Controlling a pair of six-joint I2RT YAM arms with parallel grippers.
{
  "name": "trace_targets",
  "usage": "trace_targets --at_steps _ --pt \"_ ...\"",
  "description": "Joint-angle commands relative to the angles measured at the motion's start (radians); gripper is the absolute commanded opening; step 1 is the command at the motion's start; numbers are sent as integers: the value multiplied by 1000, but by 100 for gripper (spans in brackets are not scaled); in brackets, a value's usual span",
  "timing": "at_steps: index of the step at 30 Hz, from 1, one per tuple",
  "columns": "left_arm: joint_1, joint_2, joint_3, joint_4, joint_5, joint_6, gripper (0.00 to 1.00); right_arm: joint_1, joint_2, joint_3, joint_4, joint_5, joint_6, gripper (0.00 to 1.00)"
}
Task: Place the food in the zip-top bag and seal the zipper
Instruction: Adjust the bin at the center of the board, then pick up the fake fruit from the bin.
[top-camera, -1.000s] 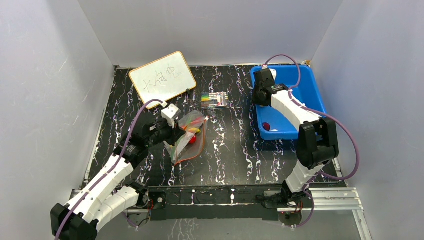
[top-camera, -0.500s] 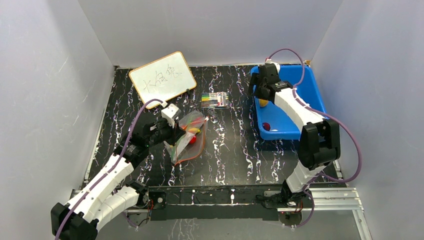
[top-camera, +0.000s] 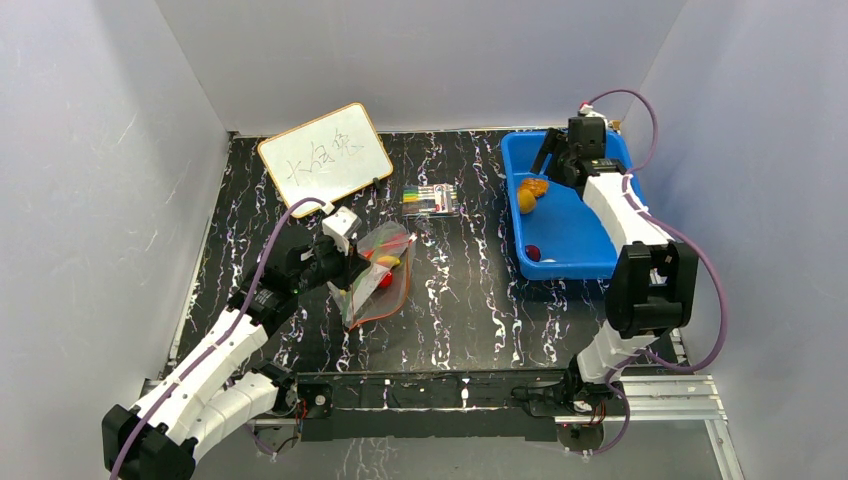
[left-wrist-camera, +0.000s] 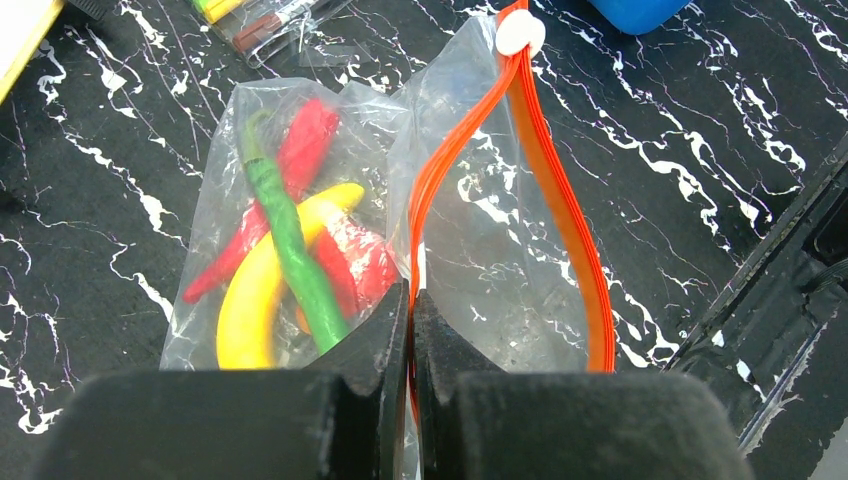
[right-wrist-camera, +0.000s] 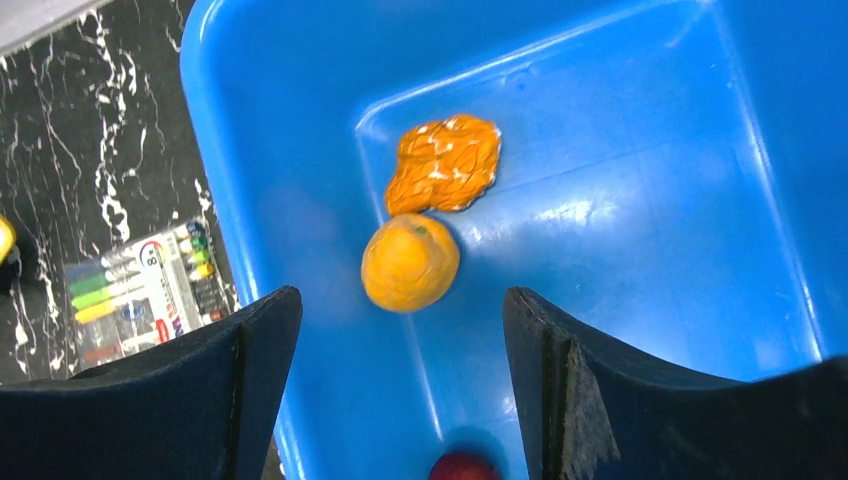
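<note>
Though half offscreen, red food (right-wrist-camera: 462, 468) in tub (right-wrist-camera: 650, 260)

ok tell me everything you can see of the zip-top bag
The zip-top bag is a clear, floppy plastic pouch lying on the black marbled table. Its orange-red zipper gapes open in a loop, with a white slider at the far end. Inside lie a yellow banana, green pepper, red chili and strawberry. The left hand is shut on the mouth's near edge.
</note>
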Motion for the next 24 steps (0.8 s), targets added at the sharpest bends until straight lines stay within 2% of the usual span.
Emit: trace_targets --at_steps 1,15,24 --pt "-2 0 6 25 0 1 0 -37 26 6 107 -49 20 72" --pt "-2 -9 -1 22 -3 11 0 -37 217 -27 218 -133 148 75" --pt "-2 -18 -1 19 1 20 0 -38 270 -16 139 -100 182 74"
